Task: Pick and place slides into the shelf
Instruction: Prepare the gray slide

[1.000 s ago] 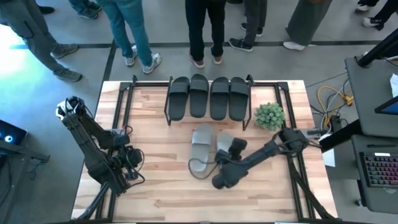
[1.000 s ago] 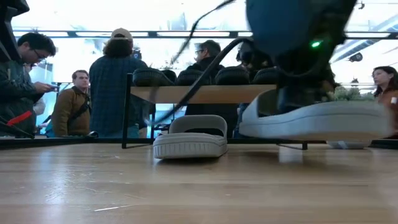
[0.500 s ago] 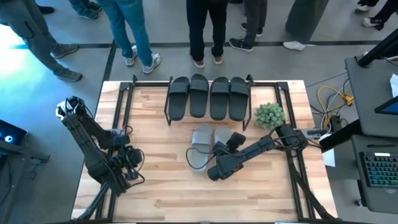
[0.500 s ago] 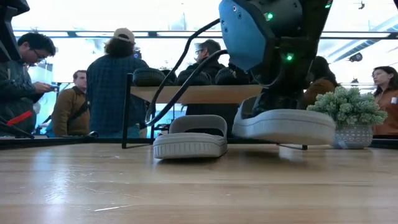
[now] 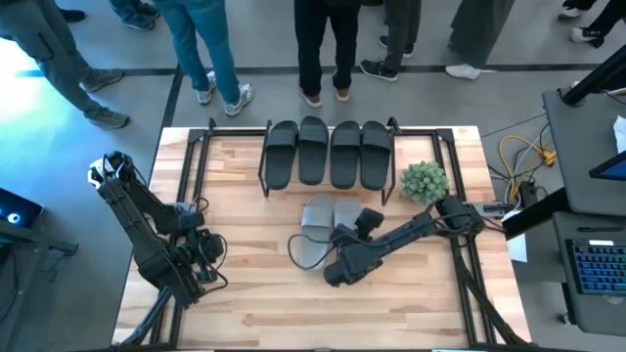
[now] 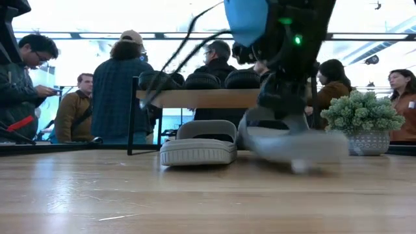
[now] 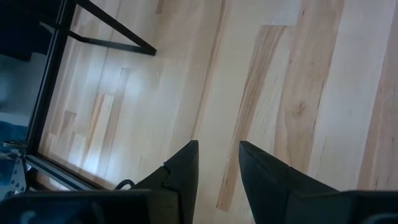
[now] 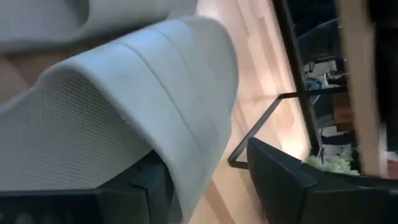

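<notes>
Right end effector [image 5: 344,238] fingers spread around light grey slide's [image 5: 349,215] strap, second light grey slide [image 5: 311,231] just beside. Left end effector [image 7: 217,163] a quarter open, empty.

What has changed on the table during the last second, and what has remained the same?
The right gripper carried a light grey slide leftward, bringing it beside the other light grey slide. Its fingers have spread with the strap between them, so it seems to be letting go, though the slide looks blurred. The four dark slides on the shelf, the plant and the left gripper stayed put.
</notes>
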`<act>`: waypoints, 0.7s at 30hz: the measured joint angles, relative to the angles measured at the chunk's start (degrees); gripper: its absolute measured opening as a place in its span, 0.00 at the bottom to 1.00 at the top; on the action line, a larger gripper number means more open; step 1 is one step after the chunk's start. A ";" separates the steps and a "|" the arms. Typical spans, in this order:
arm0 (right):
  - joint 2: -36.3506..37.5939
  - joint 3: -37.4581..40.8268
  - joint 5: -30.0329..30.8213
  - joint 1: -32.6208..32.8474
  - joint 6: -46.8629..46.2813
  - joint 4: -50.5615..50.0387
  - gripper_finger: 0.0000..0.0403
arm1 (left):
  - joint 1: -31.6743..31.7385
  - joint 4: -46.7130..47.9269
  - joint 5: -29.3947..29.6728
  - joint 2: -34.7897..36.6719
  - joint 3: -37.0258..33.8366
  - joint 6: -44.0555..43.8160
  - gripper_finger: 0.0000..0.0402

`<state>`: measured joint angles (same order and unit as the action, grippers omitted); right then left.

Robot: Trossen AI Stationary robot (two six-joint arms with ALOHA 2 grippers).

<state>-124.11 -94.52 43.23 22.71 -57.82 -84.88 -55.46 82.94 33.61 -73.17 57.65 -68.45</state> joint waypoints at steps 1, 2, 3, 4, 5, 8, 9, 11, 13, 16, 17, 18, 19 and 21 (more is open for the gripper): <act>0.14 -0.74 0.19 0.17 0.00 -0.75 0.46 | 0.00 -0.02 0.00 0.00 0.00 -0.02 0.25; 0.36 -1.32 0.37 0.43 -0.02 -1.38 0.46 | 0.00 -0.06 0.00 0.00 0.00 -0.02 0.25; 0.57 -1.82 0.50 0.69 -0.07 -1.84 0.45 | 0.00 -0.14 0.00 0.00 0.00 -0.02 0.25; 0.86 -2.04 0.54 0.90 -0.10 -1.82 0.45 | 0.00 -0.21 0.02 0.00 0.00 -0.04 0.25; 1.05 -2.07 0.51 1.00 -0.05 -1.90 0.44 | 0.00 -0.22 0.04 0.00 0.00 -0.04 0.25; 1.09 -1.54 0.28 0.95 -0.10 -1.87 0.43 | 0.00 -0.22 0.07 0.00 0.00 -0.06 0.25; 1.09 -1.27 0.19 0.90 -0.14 -1.92 0.43 | 0.00 -0.22 0.07 0.00 0.00 -0.07 0.25; 1.09 -1.09 -0.02 0.84 -0.22 -1.83 0.43 | 0.00 -0.24 0.09 0.00 0.00 -0.08 0.25; 1.09 -1.09 -0.83 0.86 -0.18 -1.90 0.43 | 0.00 -0.26 0.09 0.00 0.00 -0.11 0.25; 1.09 -0.81 -1.42 0.93 -0.22 -1.47 0.44 | 0.00 -0.41 0.08 0.00 0.00 -0.11 0.25; 1.13 -0.29 -1.70 0.89 -0.11 -0.89 0.45 | 0.00 -0.42 0.07 0.00 0.00 -0.13 0.25; 1.16 0.24 -2.67 0.66 1.10 0.48 0.45 | -0.01 -0.42 0.08 0.00 0.00 -0.12 0.25; 1.16 0.60 -4.22 0.43 3.13 1.80 0.45 | 0.00 -0.45 0.07 0.00 0.00 -0.13 0.25; 1.09 0.87 -7.40 0.21 5.94 2.76 0.46 | -0.02 -0.46 0.07 0.00 0.00 -0.13 0.25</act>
<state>-123.02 -93.66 35.83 22.92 -51.88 -82.12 -55.48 82.48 33.67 -73.17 57.65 -68.58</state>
